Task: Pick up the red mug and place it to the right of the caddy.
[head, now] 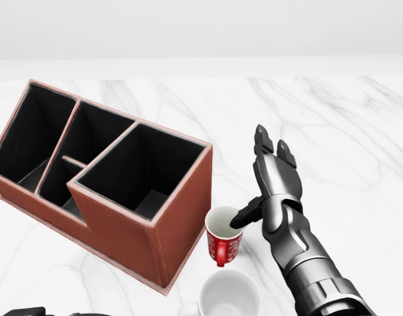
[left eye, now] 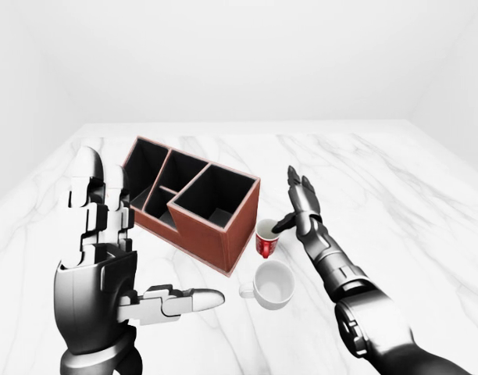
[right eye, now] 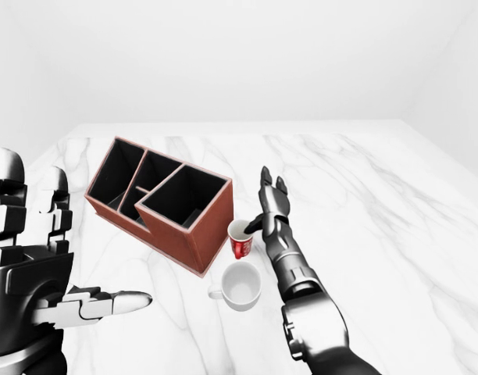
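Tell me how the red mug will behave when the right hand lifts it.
The red mug looks rigid and glazed, so probably slippery for the right hand, whose thumb sits at its rim with fingers open. It is small and looks empty, so likely light. Standing upright close beside the caddy and white mug, it may tip or knock them if nudged.

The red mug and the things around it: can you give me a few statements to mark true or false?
1. The red mug stands upright beside the caddy. True.
2. The white mug sits inside the caddy. False: it stands on the marble table, just below the red mug in the left-eye view.
3. The right hand has a finger hooked over the red mug's rim. True, with its other fingers straight.
4. The left hand holds the white mug. False: it is open and holds nothing.
5. The caddy's compartments are full of cutlery. False: they look empty.
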Available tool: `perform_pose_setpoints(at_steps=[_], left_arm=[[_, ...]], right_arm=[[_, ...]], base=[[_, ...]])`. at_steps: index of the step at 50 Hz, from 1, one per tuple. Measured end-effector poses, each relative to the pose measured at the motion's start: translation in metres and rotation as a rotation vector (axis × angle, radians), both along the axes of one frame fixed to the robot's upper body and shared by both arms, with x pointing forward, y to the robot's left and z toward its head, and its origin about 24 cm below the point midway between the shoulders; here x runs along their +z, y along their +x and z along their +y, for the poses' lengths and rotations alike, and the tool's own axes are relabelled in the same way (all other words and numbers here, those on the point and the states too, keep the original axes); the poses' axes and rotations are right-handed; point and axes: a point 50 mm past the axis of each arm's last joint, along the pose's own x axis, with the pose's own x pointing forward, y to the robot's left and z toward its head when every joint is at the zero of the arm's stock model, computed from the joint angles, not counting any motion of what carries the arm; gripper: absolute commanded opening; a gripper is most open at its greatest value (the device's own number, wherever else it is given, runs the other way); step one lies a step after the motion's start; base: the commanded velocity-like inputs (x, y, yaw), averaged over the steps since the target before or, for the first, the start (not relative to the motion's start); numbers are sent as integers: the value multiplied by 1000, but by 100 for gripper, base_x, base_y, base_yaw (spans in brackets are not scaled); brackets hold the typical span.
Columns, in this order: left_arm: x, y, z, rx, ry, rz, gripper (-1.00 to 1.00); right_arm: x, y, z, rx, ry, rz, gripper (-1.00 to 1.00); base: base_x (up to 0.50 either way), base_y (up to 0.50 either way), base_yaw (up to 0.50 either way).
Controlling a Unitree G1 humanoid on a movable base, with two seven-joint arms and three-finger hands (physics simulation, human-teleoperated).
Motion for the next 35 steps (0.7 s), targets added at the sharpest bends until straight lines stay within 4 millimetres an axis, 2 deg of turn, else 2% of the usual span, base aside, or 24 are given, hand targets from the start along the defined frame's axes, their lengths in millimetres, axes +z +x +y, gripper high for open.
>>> perform_pose_setpoints(at_steps=[6, 11, 18, 26, 30, 35], left_arm=[[0, 0, 0, 0, 0, 0, 100], [0, 0, 0, 0, 0, 2, 100], [-1, 0, -1, -2, 0, 5, 100], [-1, 0, -1, -3, 1, 5, 100], [-1, 0, -2, -3, 1, 5, 100], [-1, 0, -1, -3, 2, 6, 100]], right_arm=[[8, -7, -6, 22, -7, -19, 100], [29, -19, -5, 116, -1, -63, 100], [83, -41, -2, 278, -1, -165, 100], [147, -78, -4, 428, -52, -314, 100], [170, -100, -6, 483, -81, -385, 100], [188, -126, -8, 533, -106, -464, 100]], base=[[0, 0, 0], [0, 0, 0], [0, 0, 0], [0, 0, 0], [0, 0, 0], [0, 0, 0]])
